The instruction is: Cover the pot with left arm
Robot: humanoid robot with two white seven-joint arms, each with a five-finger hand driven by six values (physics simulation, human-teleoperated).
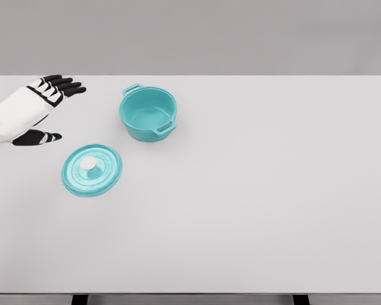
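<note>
Lid sits flat on the table, knob up, just in front and to the left of the pot, not touching it. Pot's open and empty. Left hand hovers left of the pot, fingers spread wide, holding nothing. So basically 0 steps done: grab, lift and place are all left.

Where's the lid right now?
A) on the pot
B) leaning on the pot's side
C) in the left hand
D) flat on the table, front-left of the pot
D: the lid lies flat on the table, apart from the open pot; the left hand holds nothing.
</note>
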